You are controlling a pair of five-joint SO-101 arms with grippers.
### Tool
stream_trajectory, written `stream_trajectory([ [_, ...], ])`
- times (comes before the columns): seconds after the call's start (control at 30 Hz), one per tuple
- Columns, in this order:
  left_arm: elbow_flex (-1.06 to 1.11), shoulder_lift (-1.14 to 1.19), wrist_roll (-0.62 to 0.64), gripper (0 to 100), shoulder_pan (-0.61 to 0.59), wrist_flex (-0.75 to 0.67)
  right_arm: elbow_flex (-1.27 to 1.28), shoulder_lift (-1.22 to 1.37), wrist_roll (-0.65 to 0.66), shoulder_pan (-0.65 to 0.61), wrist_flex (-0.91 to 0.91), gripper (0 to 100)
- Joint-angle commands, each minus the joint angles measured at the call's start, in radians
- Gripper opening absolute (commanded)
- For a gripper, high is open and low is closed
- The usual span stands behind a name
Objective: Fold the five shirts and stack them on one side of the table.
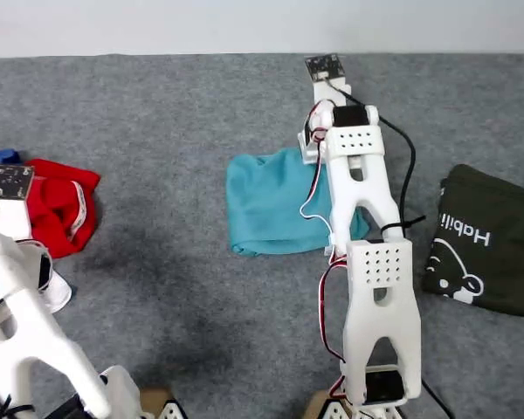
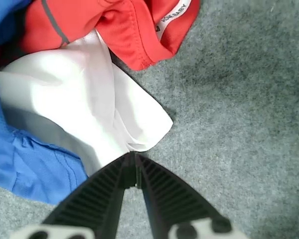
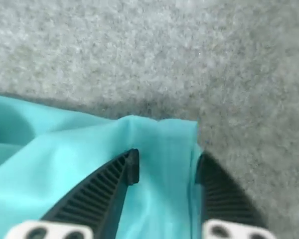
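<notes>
Near the middle of the grey bench (image 1: 157, 113), a little toward 12 o'clock in the high view, lies the teal shirt (image 1: 271, 205), loosely folded into a rough rectangle, with the right arm stretched over its 3 o'clock edge. At that shirt's far corner the right tool (image 3: 167, 169) stands with its jaws parted wide, one ribbed finger resting on top of the teal cloth and the other at the cloth's side edge, so that the corner lies between them without being pinched. At 9 o'clock three shirts are bunched in one heap: the red shirt (image 1: 61, 205) is crumpled on the side nearest the centre, the blue shirt (image 1: 0, 159) peeks out at the bench's edge, and the white shirt (image 2: 74, 99) lies between and partly under them, touching both. The left tool (image 2: 134, 159) is closed, its two fingers meeting at their tips right against the loose edge of the white shirt; whether any cloth is caught between them cannot be told. At 3 o'clock, well apart from the teal shirt, the dark green shirt (image 1: 489, 244) lies flat with a pale print facing up.
</notes>
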Motion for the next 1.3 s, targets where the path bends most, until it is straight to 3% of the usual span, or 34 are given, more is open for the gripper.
stream_trajectory([
  [0.0,-0.007,-0.034,-0.009,1,-0.002,-0.012,-0.133,-0.097,0.017,-0.033,0.096,34.7],
  [0.2,-0.085,-0.038,-0.005,1,0.012,0.025,-0.293,-0.111,0.025,-0.033,0.265,23.9],
  [0.3,-0.151,-0.029,0.002,1,0.092,0.058,-0.339,-0.108,0.025,-0.019,0.348,12.1],
  [0.4,-0.203,-0.028,0.094,1,0.236,0.063,-0.364,-0.113,0.025,0.008,0.403,0.5],
  [0.6,-0.302,0.123,0.255,1,0.560,0.040,-0.362,-0.133,0.025,0.137,0.412,1.0],
  [0.83,-0.644,0.543,0.350,1,0.799,0.058,-0.359,-0.211,0.026,0.291,0.412,0.9],
  [1.0,-0.935,0.835,0.351,6,0.901,0.103,-0.359,-0.222,0.026,0.371,0.414,0.9],
  [1.27,-1.484,1.227,0.388,13,0.941,0.195,-0.361,-0.223,0.026,0.407,0.414,0.9],
])
